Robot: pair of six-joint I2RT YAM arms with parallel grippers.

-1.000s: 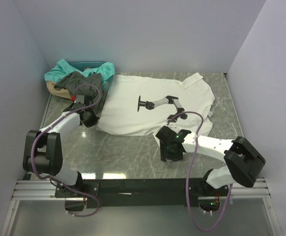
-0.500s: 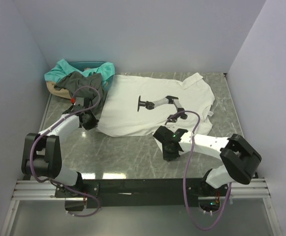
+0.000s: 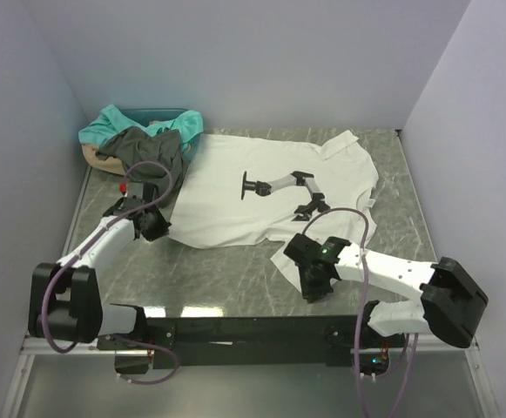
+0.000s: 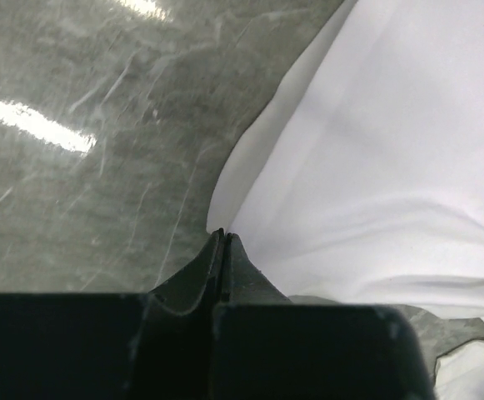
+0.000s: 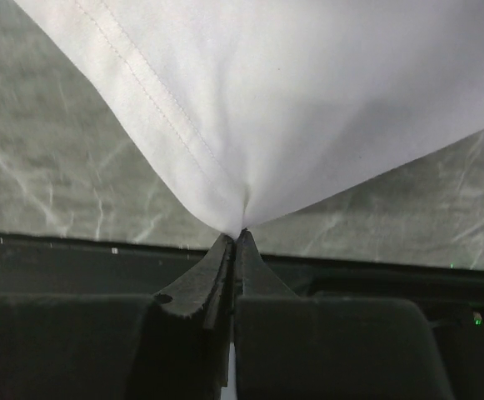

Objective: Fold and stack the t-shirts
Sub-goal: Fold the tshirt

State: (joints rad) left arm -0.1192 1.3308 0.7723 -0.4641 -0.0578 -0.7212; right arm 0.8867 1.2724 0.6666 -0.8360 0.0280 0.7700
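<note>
The white t-shirt lies spread on the table, black-and-grey print facing up. My left gripper is shut on its near left corner; in the left wrist view the jaw tips pinch the hem of the white cloth. My right gripper is shut on the near right corner, which is drawn up off the table into a taut peak at its tips. A dark grey t-shirt and a teal t-shirt lie heaped at the back left.
The heap rests on a tan basket in the back left corner. White walls enclose the table on three sides. The black mounting rail runs along the near edge, close behind my right gripper.
My right gripper closed on the shirt's near right corner and pulled it toward the near edge. My left gripper shifted slightly nearer with its corner.
</note>
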